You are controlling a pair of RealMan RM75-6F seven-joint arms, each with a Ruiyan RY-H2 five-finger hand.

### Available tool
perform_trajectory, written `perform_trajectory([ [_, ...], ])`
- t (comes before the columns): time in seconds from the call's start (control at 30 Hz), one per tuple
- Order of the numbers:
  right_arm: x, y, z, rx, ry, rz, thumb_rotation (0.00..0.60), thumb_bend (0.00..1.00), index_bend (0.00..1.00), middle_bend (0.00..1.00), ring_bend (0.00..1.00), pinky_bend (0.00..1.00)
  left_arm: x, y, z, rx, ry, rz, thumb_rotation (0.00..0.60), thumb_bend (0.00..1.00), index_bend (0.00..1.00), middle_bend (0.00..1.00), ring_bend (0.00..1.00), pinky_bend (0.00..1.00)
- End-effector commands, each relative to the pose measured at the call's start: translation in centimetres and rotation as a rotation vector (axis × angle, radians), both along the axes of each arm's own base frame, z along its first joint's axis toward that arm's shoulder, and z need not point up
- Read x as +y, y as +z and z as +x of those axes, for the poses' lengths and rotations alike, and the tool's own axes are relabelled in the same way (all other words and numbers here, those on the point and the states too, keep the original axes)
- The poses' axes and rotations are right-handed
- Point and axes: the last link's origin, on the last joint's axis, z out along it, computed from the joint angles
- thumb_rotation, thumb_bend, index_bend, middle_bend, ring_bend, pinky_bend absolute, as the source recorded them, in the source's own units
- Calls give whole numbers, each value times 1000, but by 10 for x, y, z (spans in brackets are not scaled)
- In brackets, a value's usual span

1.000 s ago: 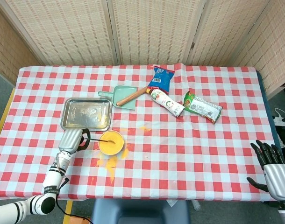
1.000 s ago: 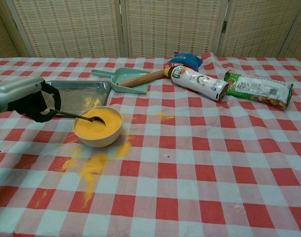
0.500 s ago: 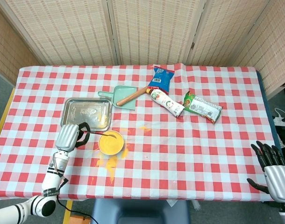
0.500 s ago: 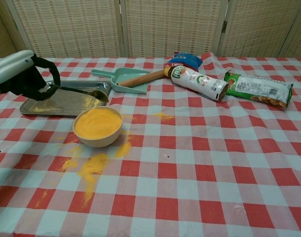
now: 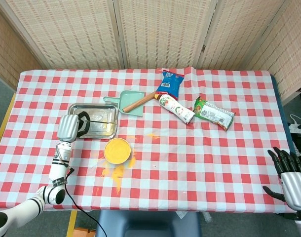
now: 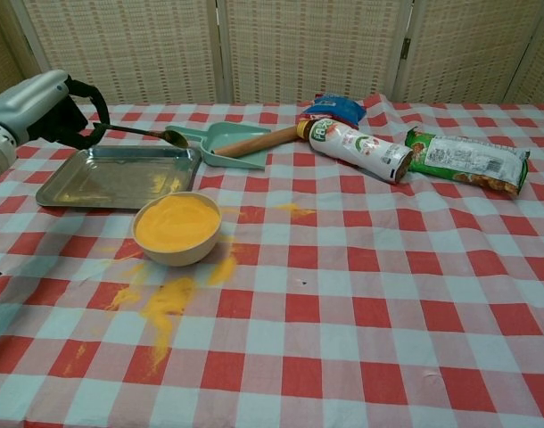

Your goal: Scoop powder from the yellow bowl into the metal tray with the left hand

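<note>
Yellow bowl [image 6: 177, 229] powder-full, just beside shiny metal tray [image 6: 94, 183].

Bright, even indoor light; soft shadows, sharp focus throughout.

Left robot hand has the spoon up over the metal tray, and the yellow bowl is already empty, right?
Not quite: the yellow bowl is not empty. The chest view shows it full of orange-yellow powder. The rest stands: the left robot hand holds the spoon raised over the metal tray.
</note>
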Motion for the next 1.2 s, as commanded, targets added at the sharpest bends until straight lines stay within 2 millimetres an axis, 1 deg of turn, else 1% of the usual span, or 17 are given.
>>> perform_trajectory([
  [0.03,-2,-1,-1,3,-6,-1,600,39,0,0,0,0,18,-19,-5,-28,60,-44,600,634,904,1000,1000,1000],
  [0.1,-2,-1,-1,5,-9,-1,600,40,0,0,0,0,22,-22,-11,-2,74,-58,600,628,883,1000,1000,1000],
  [0.17,-3,-1,-1,5,-12,-3,600,39,0,0,0,0,25,-25,-17,16,93,-69,600,618,805,1000,1000,1000],
  [0.27,-3,-1,-2,5,-13,-5,600,39,0,0,0,0,28,-32,-27,34,139,-116,600,584,520,1000,1000,1000],
  [0.33,-3,-1,-2,5,-13,-3,600,39,0,0,0,0,28,-33,-32,47,162,-144,600,547,274,1000,1000,1000],
  [0.4,-3,-2,-1,6,-12,-1,600,40,0,0,0,0,28,-34,-34,38,172,-159,600,504,89,1000,1000,1000],
  [0.43,-2,-1,-1,5,-11,0,600,39,0,0,0,0,27,-33,-34,34,173,-168,600,475,26,1000,1000,1000],
  [0.6,2,0,2,-2,7,0,600,40,0,0,0,0,19,-24,-28,17,136,-203,600,407,0,1000,1000,1000],
  [0.7,6,1,5,-9,23,1,600,39,0,0,0,0,6,-9,-13,-67,86,-180,600,404,0,1000,1000,1000],
  [0.77,10,5,7,-17,37,-7,600,40,0,0,0,0,-18,7,-2,-128,25,-183,600,406,0,969,970,986],
  [0.8,12,6,7,-22,43,-13,600,40,0,0,0,0,-35,14,2,-154,-3,-209,600,407,0,895,905,938],
  [0.87,15,11,7,-25,48,-27,600,40,0,0,0,0,-87,34,3,-171,-60,-280,600,408,0,629,653,729],
  [0.93,17,13,7,-30,50,-32,600,40,0,0,0,0,-140,52,-9,-129,-84,-316,600,409,0,329,324,453],
  [1.03,20,13,7,-30,50,-30,600,40,0,0,0,0,-202,70,-36,-19,-73,-296,600,407,0,93,51,216],
  [1.07,21,13,7,-29,49,-29,600,39,0,0,0,0,-218,74,-44,12,-63,-267,600,407,0,55,17,175],
  [1.13,22,12,8,-28,45,-26,600,39,0,0,0,0,-245,80,-60,65,-36,-162,600,406,0,12,0,118],
  [1.2,22,13,9,-30,48,-27,600,39,0,0,0,0,-260,81,-71,136,0,-99,600,406,0,1,0,94],
])
